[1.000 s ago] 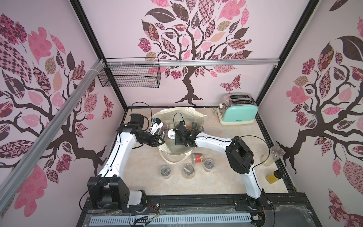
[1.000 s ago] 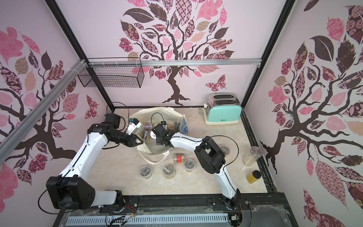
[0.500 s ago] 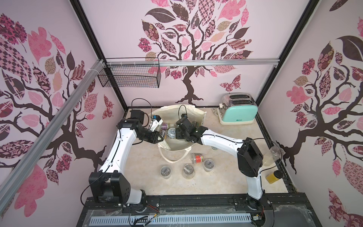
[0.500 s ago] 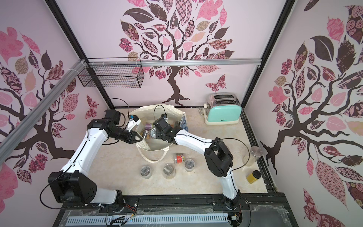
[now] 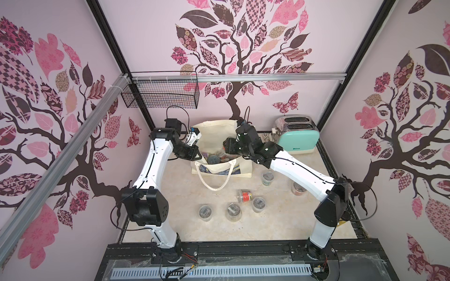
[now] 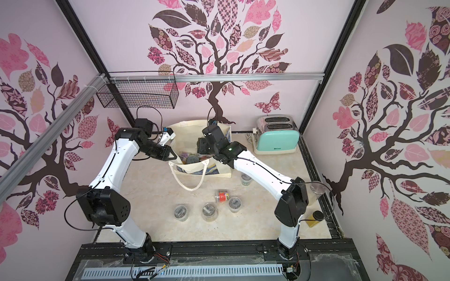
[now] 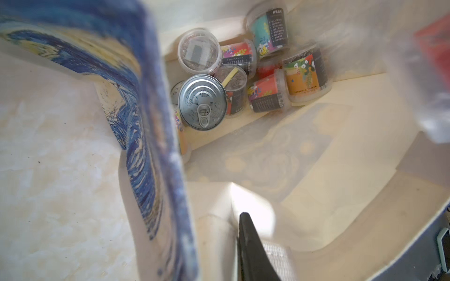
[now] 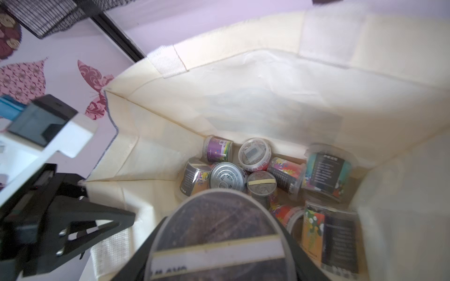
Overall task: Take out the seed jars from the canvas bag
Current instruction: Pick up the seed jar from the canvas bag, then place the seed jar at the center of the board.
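Observation:
The cream canvas bag (image 5: 220, 130) (image 6: 194, 127) stands open at the back of the table. Several seed jars (image 7: 306, 75) (image 8: 254, 154) lie heaped on its bottom. My left gripper (image 5: 198, 157) (image 6: 173, 155) is shut on the bag's left rim by the strap; one black finger (image 7: 250, 243) presses the canvas. My right gripper (image 5: 229, 148) (image 8: 220, 245) hangs inside the bag's mouth, shut on a dark-filled seed jar (image 8: 214, 219) with a pale label strip. More seed jars (image 5: 233, 211) (image 6: 209, 211) stand on the table in front of the bag, and a red one (image 5: 244, 195) lies on its side.
A silver pull-tab can (image 7: 202, 102) (image 8: 227, 180) lies among the jars in the bag. A mint toaster (image 5: 295, 136) stands at the back right. A black wire basket (image 5: 160, 96) hangs on the back wall. A clear cup (image 6: 316, 191) and a yellow jar (image 6: 314, 217) stand at the right edge.
My right gripper has risen from the bottom of the bag toward its back with the jar, and its elbow has swung right. The left gripper stays on the rim.

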Tool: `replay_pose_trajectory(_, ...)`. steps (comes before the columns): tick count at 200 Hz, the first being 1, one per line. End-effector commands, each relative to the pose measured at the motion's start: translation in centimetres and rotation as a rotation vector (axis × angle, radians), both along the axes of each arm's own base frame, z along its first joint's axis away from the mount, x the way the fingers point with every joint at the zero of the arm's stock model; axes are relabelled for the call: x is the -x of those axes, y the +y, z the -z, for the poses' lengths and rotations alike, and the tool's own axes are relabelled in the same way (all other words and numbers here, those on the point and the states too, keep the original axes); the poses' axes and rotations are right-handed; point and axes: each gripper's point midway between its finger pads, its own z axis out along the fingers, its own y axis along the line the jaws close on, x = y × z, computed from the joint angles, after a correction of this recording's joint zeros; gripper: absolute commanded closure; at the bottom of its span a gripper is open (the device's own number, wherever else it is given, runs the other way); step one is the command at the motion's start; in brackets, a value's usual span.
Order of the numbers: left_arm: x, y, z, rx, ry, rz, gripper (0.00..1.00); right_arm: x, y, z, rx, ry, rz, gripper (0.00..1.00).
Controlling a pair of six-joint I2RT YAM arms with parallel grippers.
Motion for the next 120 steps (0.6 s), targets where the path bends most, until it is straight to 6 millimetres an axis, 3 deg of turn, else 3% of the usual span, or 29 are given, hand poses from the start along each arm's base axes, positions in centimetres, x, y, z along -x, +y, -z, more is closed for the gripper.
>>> replay_pose_trajectory(1,-0.6,0.4,0.2,-0.018,0.062,-0.046,0.79,1.5,-3.1,-5.9,-0.062,-0.063,0.005,0.39)
replay_pose_trajectory(35,-3.2,0.0,-1.6,0.027,0.023,-0.088,0.76,2.4,-8.4,-9.1,-0.08,-0.108,0.069,0.38)
replay_pose_trajectory(58,-4.6,0.1,-2.0,0.023,0.007,-0.103,0.76,3.0,-12.3,-9.6,-0.041,-0.129,0.147,0.37)
replay_pose_trajectory(90,-5.8,0.3,-2.8,0.015,-0.024,-0.11,0.76,4.4,-16.6,-6.3,0.065,-0.089,0.257,0.36)
replay_pose_trajectory(120,-6.1,0.3,-3.3,0.02,-0.041,-0.111,0.75,6.7,-19.9,-0.6,0.169,0.012,0.346,0.35)
